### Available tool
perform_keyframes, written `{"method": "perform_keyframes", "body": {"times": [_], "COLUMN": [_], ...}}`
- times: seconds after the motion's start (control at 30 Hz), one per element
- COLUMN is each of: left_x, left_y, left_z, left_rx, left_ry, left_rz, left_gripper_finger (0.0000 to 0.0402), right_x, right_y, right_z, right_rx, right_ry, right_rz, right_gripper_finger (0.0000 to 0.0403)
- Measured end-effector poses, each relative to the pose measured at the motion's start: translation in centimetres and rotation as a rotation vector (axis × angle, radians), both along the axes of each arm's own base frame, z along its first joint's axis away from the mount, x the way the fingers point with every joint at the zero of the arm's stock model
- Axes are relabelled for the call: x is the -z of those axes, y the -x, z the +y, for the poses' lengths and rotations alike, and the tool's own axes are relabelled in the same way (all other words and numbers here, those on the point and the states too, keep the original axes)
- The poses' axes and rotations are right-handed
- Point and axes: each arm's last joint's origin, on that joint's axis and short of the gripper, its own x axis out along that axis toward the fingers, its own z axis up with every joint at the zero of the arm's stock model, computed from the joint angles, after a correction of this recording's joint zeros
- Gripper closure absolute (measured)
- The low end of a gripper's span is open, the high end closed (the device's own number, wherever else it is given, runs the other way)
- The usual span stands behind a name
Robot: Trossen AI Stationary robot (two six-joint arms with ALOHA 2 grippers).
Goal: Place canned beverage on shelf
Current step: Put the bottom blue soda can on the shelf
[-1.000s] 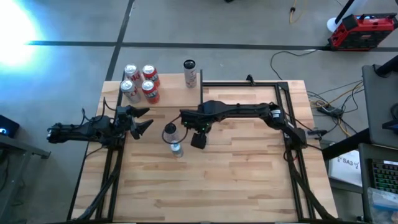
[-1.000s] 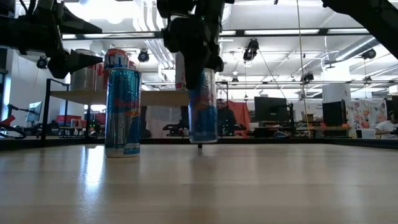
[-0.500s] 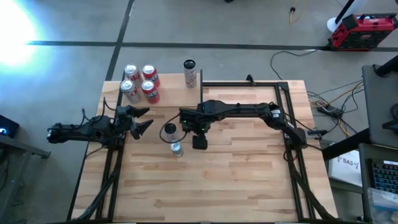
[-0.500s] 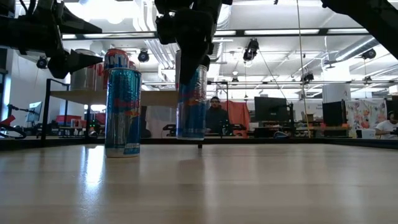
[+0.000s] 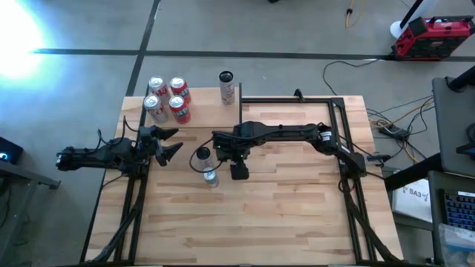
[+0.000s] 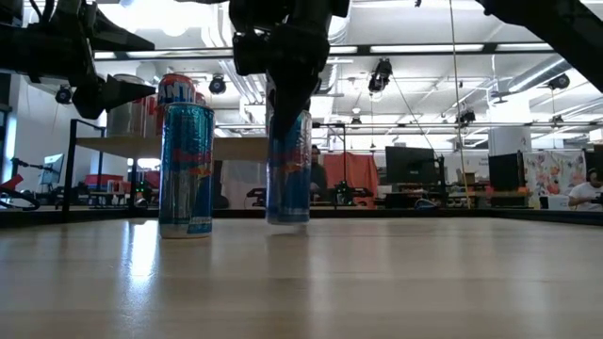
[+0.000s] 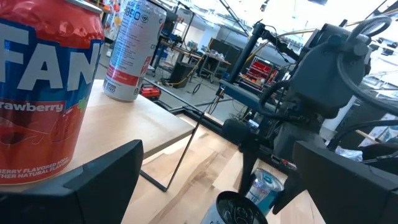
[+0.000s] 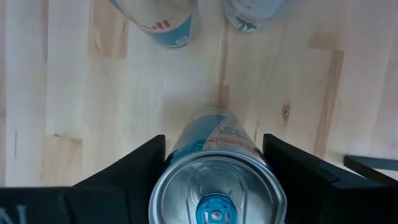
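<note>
Canned beverage [image 6: 288, 168] is upright just above the table [image 5: 282, 215], between the right gripper's [image 8: 214, 163] fingers, which hold it. Left gripper [image 5: 169, 142] waits, jaws apart.

Past the two dark fingers [image 7: 81, 186] of the left hand [image 7: 214, 186], which stand wide apart, we see a red strawberry soda can [image 7: 43, 93] very near, standing on the pale shelf [image 7: 137, 130]. A tall white can [image 7: 132, 50] stands farther back on the same shelf. Beyond the shelf edge we see the other dark arm [image 7: 323, 81] over the striped desk [image 7: 211, 162], with a silver-blue can [image 7: 264, 186] under it and a dark can top [image 7: 239, 208] nearer to us.
</note>
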Motion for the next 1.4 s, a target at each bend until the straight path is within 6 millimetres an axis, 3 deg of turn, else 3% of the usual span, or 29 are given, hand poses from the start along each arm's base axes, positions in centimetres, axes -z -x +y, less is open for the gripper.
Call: {"method": "perform_keyframes", "body": {"times": [0.73, 1.07, 1.23, 1.4], "left_x": [0.0, 0.0, 0.0, 0.0], "left_y": [0.0, 0.0, 0.0, 0.0], "left_z": [0.0, 0.0, 0.0, 0.0], "left_rx": [0.0, 0.0, 0.0, 0.0], "left_ry": [0.0, 0.0, 0.0, 0.0], "left_rz": [0.0, 0.0, 0.0, 0.0], "left_gripper_finger": [0.0003, 0.0003, 0.0003, 0.0003], "right_x": [-0.1, -0.1, -0.4, -1.0], "right_y": [-0.3, -0.3, -0.5, -0.1], "right_z": [0.1, 0.1, 0.0, 0.3], "right_rx": [-0.031, -0.025, 0.128, 0.374], "right_ry": [-0.018, -0.036, -0.039, -0.036], "right_rz": [-0.035, -0.04, -0.044, -0.001], "right_gripper_finger": [0.0142, 0.0085, 0.0039, 0.0024]}}
